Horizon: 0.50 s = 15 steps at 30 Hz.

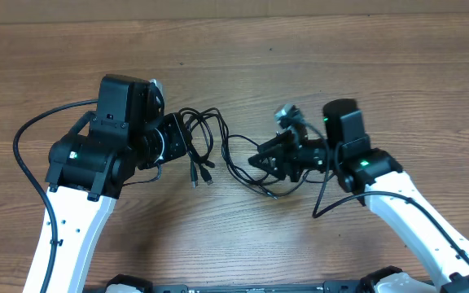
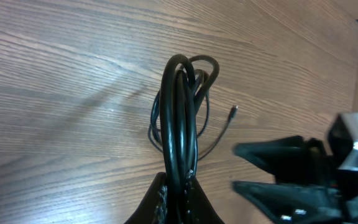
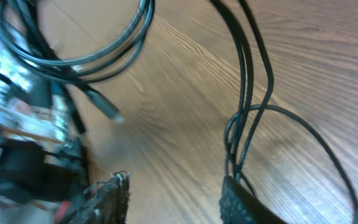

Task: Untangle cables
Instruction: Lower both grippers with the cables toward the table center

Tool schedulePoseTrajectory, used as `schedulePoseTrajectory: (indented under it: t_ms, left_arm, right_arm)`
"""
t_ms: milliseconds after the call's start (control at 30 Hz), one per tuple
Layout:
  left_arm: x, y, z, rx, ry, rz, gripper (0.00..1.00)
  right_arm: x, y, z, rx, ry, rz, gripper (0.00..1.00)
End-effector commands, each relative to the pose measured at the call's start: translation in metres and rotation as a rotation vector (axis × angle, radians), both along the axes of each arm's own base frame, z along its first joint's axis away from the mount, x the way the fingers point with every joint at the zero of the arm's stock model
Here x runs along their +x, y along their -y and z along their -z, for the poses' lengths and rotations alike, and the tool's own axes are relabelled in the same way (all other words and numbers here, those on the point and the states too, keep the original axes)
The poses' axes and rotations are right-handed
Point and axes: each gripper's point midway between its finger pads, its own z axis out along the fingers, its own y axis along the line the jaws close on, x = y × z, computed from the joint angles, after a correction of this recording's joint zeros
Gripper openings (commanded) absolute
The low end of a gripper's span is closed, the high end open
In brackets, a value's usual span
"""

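—Where over the brown wood-grain table (image 1: pixel 316 49) are the thin black flexible cables (image 1: pixel 195 155) found?

—They are spread between the two arms, near the middle of the table. Several glossy loops are gathered into one bundle at the left, and looser strands are trailed toward the right. Two small plug ends (image 1: pixel 194 175) are hung in the air just below the bundle.

—How is the left gripper (image 2: pixel 178 186) set?

—It is clamped tight on the looped bundle. The cords are pinched between its dark textured pads, and the loops are stood up from them in a narrow arch.

—And the right gripper (image 3: pixel 174 186)?

—Its jaws are held apart, with bare wood seen between them. A few strands are run down against the rough textured pad (image 3: pixel 247 204) on one side, but nothing is pinched across the gap.

—What is crowded around the work?

—In the left wrist view the black angular head of the right gripper is seen close beside the held bundle, and a small metal-tipped plug (image 2: pixel 233 112) is hung in the air between them. A thicker black cable (image 1: pixel 18 142) is curved out from the left arm, and another thick black cable (image 1: pixel 322 195) is hung beside the white link of the right arm. Both are set apart from the thin cords. In the right wrist view a silver plug end (image 3: pixel 107 111) is seen, blurred, beneath two wide loops.
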Motion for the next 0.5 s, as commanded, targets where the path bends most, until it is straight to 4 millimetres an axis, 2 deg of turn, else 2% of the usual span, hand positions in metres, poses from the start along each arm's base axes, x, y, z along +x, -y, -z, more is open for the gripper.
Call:
schedulePoseTrajectory:
  t_ms: [0,233,467]
  left_arm:
    - [0.0,0.005,-0.006,-0.033,0.003,0.003,0.04]
    - [0.001,0.005,-0.005,-0.052,-0.017,-0.031,0.04]
    - [0.002,0.006,0.003,-0.042,-0.047,-0.021,0.04]
  right_arm:
    - [0.013,-0.004,0.02,-0.105,0.063,0.034,0.48]
    - [0.017,-0.017,0.055,-0.144,0.015,0.009,0.49]
    - [0.025,-0.025,0.077,-0.173,0.128,-0.072,0.51]
